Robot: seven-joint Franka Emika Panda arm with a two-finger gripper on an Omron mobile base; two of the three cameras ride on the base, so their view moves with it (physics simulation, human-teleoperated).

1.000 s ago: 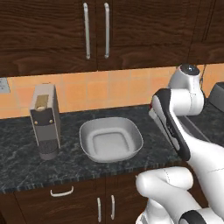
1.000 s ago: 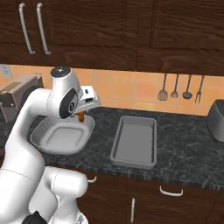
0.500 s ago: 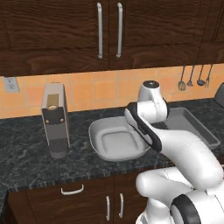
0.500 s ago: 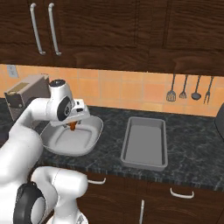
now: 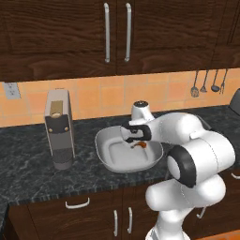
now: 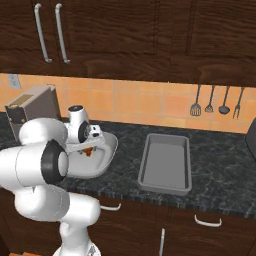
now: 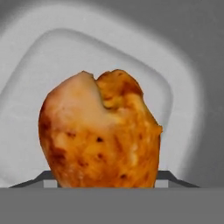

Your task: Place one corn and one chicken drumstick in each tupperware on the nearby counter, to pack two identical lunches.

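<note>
My gripper (image 5: 136,142) is shut on a glossy orange-brown chicken drumstick (image 5: 139,145), which hangs low over the hollow of the pale grey-white tupperware tub (image 5: 108,159). In the hand view the drumstick (image 7: 100,131) sits large between my fingertips, with the tub's floor (image 7: 35,65) right behind it. From the right the drumstick (image 6: 88,151) hangs just inside the tub's rim (image 6: 105,161). The darker grey tupperware tray (image 6: 167,165) lies empty to the tub's right on the speckled counter (image 6: 220,170). The corn is out of view.
A beige-grey coffee machine stands left of the tub, close to its rim. Kitchen utensils (image 6: 215,100) hang on the tiled back wall at the right. A dark appliance (image 5: 235,104) sits at the counter's far right. Wooden cabinets hang overhead.
The whole picture has shifted, so the base has driven sideways. The arm has swung down and brought the drumstick from the tub's far rim to low over its hollow. The grip is unchanged.
</note>
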